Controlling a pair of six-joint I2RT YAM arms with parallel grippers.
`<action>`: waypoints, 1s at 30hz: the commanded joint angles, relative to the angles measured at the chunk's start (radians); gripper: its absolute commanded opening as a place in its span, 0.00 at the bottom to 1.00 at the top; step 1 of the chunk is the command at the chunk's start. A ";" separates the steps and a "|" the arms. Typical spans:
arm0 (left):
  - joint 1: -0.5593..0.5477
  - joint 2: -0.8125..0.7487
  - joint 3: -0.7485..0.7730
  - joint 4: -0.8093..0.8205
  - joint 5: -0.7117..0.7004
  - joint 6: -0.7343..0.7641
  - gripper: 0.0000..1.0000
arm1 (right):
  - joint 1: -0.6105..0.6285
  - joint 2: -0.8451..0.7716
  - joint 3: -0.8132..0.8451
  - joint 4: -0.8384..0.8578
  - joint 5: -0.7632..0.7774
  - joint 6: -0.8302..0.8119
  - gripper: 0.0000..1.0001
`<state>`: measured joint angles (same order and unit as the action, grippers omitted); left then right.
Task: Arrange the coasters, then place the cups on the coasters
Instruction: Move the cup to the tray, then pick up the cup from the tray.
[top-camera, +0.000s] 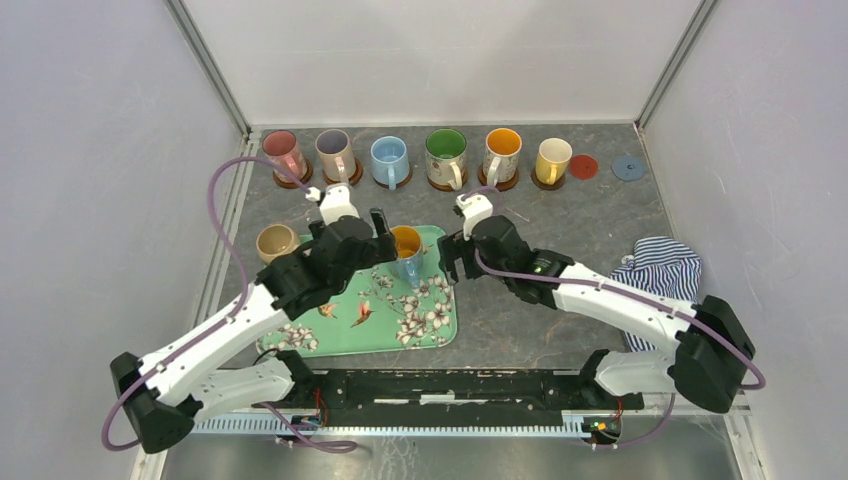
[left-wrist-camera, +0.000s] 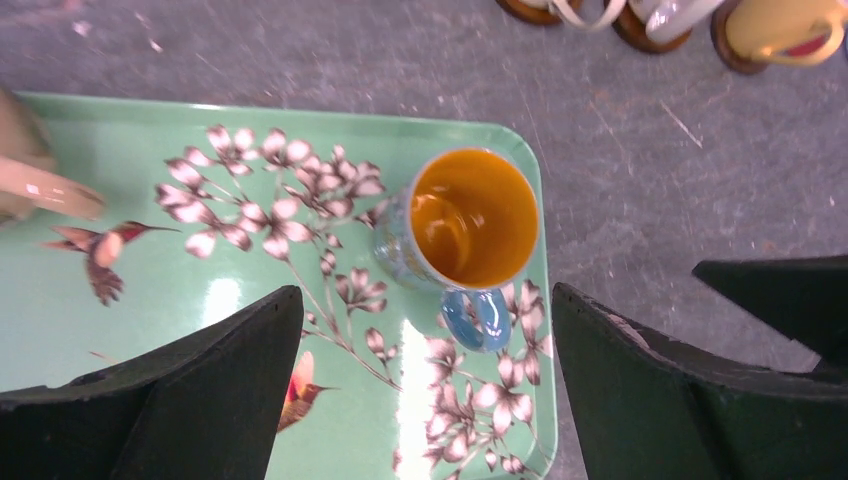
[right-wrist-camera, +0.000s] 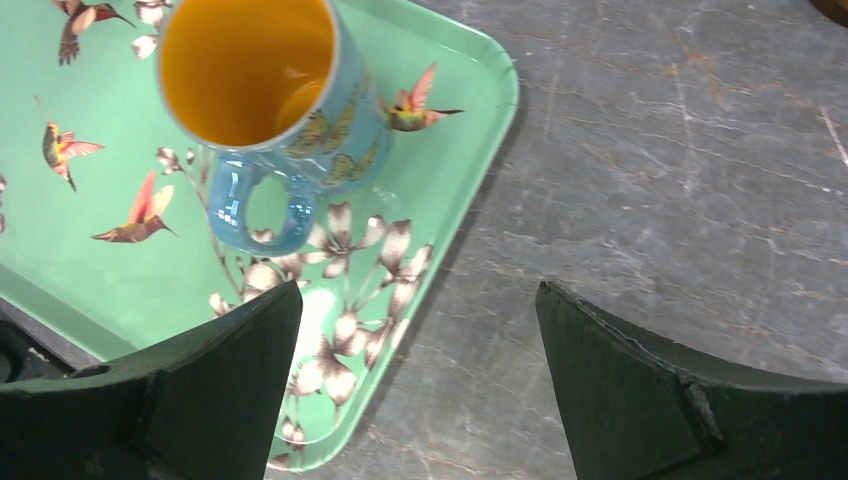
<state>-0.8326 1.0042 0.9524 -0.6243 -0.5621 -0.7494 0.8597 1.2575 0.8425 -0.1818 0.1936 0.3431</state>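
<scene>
A blue cup with an orange inside (top-camera: 406, 247) (left-wrist-camera: 470, 220) (right-wrist-camera: 255, 85) stands upright on the green floral tray (top-camera: 400, 325). My left gripper (top-camera: 384, 238) (left-wrist-camera: 425, 298) is open above it and to its left. My right gripper (top-camera: 449, 257) (right-wrist-camera: 418, 298) is open to the cup's right, over the tray's edge and the bare table. Along the back, several cups (top-camera: 446, 155) stand on brown coasters (top-camera: 441, 185). A red coaster (top-camera: 583, 167) and a blue-grey coaster (top-camera: 627, 167) lie bare. A tan cup (top-camera: 276, 243) sits on the tray's back left corner.
A striped cloth (top-camera: 660, 266) lies bunched at the right, beside my right arm. Grey walls enclose the table on three sides. The tray fills the near left part of the table.
</scene>
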 joint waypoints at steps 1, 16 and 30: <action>0.004 -0.086 -0.029 -0.002 -0.140 0.105 1.00 | 0.064 0.052 0.075 0.021 0.105 0.072 0.94; 0.004 -0.217 -0.105 0.086 -0.329 0.180 1.00 | 0.228 0.256 0.228 0.005 0.215 0.138 0.91; 0.004 -0.250 -0.150 0.099 -0.384 0.183 1.00 | 0.237 0.388 0.289 0.016 0.212 0.129 0.84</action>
<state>-0.8307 0.7750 0.8101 -0.5709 -0.8906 -0.5964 1.0912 1.6161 1.0828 -0.1921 0.3801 0.4637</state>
